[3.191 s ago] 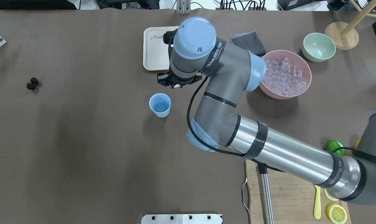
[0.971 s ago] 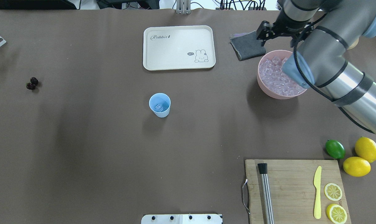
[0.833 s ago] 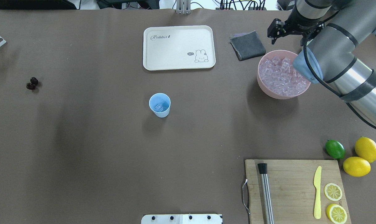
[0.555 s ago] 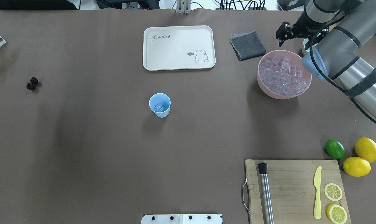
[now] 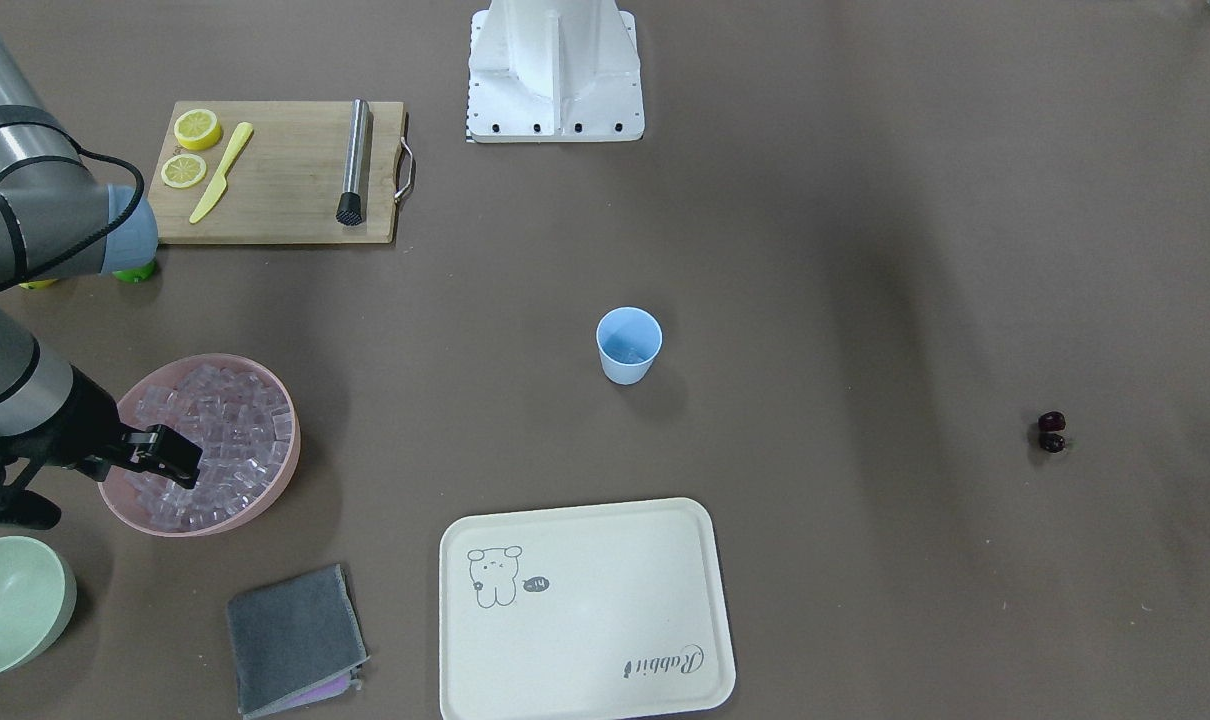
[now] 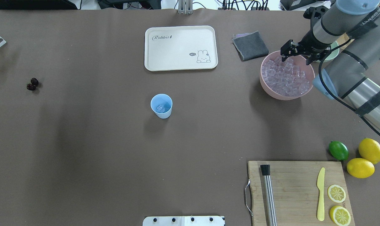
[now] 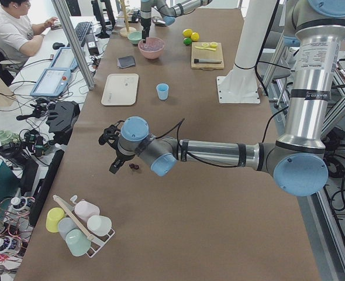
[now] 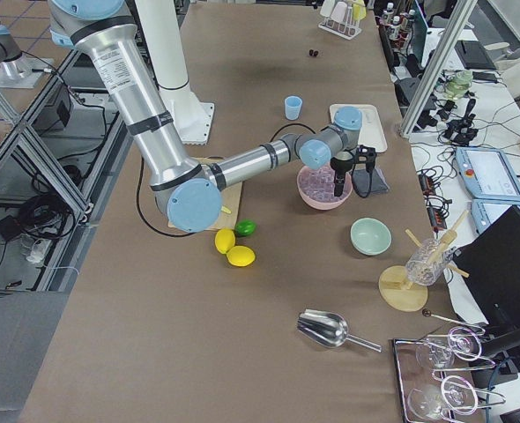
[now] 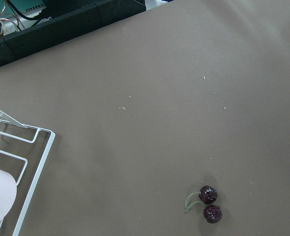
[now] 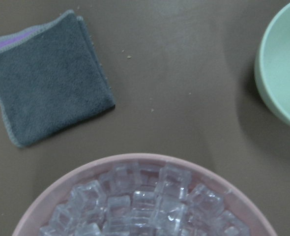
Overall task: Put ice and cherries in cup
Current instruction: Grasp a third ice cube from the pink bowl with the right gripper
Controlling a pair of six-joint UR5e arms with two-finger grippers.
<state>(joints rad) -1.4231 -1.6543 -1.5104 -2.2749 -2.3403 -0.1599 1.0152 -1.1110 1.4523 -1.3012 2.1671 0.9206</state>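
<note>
Overhead exterior: right end effector (image 6: 296, 56), spread wide, hangs over ice (image 6: 284, 78) in the pink bowl (image 6: 269, 93) upper right; left end effector (image 7: 113, 168), can't tell.

Cup (image 6: 161, 106): small, light blue, tapered, no handle. Upright, mouth up, mid-table, nothing beside it. At least one clear cube at bottom.
Ice (image 6: 285, 78): many small glassy cubes, faint pink tint, heaped in pink bowl (image 6: 282, 97) on robot's right, far side; pile reaches near rim.
Cherries (image 6: 32, 84): two tiny glossy dark red fruits, touching, joined by pale green stem. Lying on table on robot's far left, well apart from cup.
</note>
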